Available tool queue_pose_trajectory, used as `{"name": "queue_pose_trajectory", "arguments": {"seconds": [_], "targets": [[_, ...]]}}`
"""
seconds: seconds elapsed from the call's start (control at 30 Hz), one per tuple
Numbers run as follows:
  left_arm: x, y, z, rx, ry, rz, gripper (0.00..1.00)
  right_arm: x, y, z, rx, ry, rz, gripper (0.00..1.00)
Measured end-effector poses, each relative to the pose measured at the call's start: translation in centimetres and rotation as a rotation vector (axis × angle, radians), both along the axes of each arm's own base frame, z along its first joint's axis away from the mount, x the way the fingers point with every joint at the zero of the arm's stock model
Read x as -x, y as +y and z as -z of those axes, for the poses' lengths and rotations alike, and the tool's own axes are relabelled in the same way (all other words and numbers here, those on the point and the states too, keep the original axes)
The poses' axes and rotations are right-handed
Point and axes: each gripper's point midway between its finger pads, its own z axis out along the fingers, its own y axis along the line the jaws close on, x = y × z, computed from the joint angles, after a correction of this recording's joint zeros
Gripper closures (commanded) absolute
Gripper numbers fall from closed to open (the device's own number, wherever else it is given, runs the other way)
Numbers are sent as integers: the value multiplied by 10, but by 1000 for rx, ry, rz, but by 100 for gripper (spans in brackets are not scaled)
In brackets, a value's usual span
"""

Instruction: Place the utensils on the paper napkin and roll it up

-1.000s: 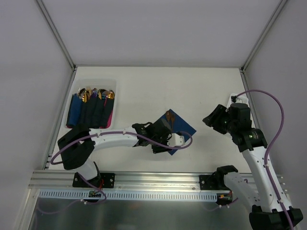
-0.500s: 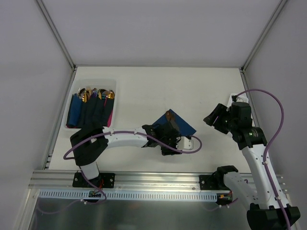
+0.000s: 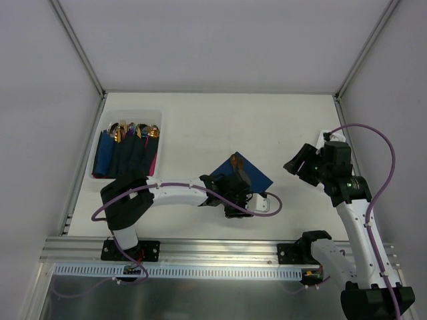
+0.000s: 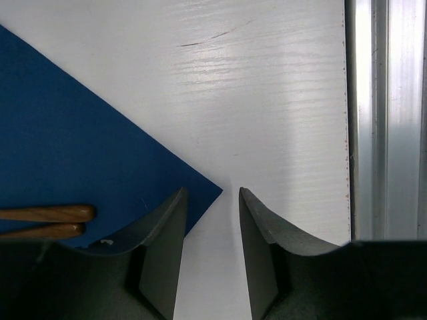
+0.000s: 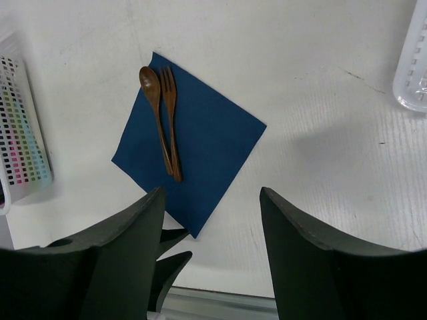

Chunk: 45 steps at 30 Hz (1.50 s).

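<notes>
White wood-grain worktop [image 3: 200, 120], pale grey walls around, aluminium rail [image 4: 383, 133] at the near edge. The paper napkin [image 5: 207, 140] lies flat mid-worktop, set as a diamond. The utensils [image 5: 163, 127], spoon and fork side by side, rest on it, heads at its far corner, long axis running toward centre. Left claw [image 4: 211, 195], jaws narrowly parted, straddles the near corner, gripping nothing. Right claw [image 5: 211, 200] spread, empty, aloft.

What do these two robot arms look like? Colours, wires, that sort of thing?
The left arm and right arm have white shells with black joints and bases. A loose purple cable loops along each. Each ends in two dark, curved fingers.
</notes>
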Motion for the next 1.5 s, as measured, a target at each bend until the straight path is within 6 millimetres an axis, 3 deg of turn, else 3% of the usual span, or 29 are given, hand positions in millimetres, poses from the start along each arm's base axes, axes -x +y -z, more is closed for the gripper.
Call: {"name": "queue_pose_trajectory", "arguments": {"seconds": [0.2,0.4,0.77,1.0,1.23,1.5], "targets": [[7,-2,4,-5,16,21,65,0,0,1,-9,3,-2,37],[9,1,24,-47,36,22,71,1,0,5,-20,20,-7,37],[7,-3,23,-31,63,16,100,0,-4,4,-35,20,1,39],[21,9,21,-56,131,5,100,2,-1,7,-39,24,-24,39],[33,15,2,-51,188,-8,100,7,2,19,-44,55,-53,40],[22,9,-15,-23,193,-3,100,12,6,34,-53,102,-85,40]]}}
